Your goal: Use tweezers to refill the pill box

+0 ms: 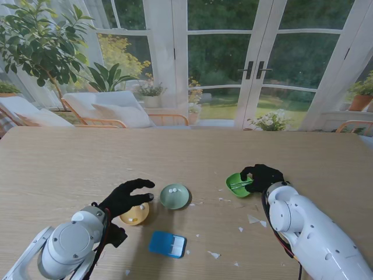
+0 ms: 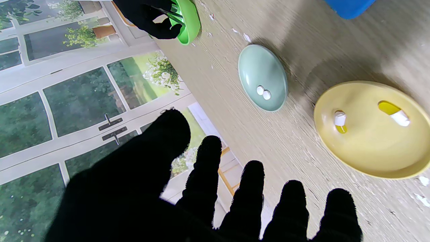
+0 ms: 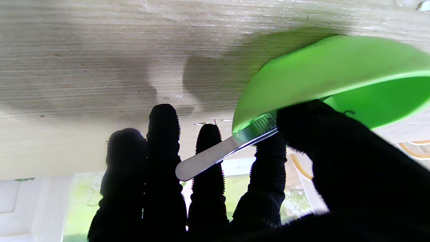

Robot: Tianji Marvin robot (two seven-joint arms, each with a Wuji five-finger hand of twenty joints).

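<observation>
The silver tweezers (image 3: 215, 154) lie across the rim of a bright green dish (image 1: 236, 180) (image 3: 336, 67). My right hand (image 1: 263, 177) (image 3: 336, 174) has its thumb and a finger pinched on them, and the dish looks tipped. The tweezer tips are hidden inside the dish. My left hand (image 1: 125, 198) (image 2: 201, 188) hovers open, fingers spread, over a yellow dish (image 1: 134, 214) (image 2: 369, 158) that holds two yellow-and-white capsules. Between the hands a pale green dish (image 1: 174, 196) (image 2: 262, 67) carries two white tablets. The blue pill box (image 1: 167, 244) (image 2: 349, 6) lies nearer to me, one section showing white.
Small white scraps (image 1: 253, 220) are scattered over the wooden table (image 1: 70, 169) near my right arm and around the pill box. Glass doors, plants and chairs stand beyond the table's far edge.
</observation>
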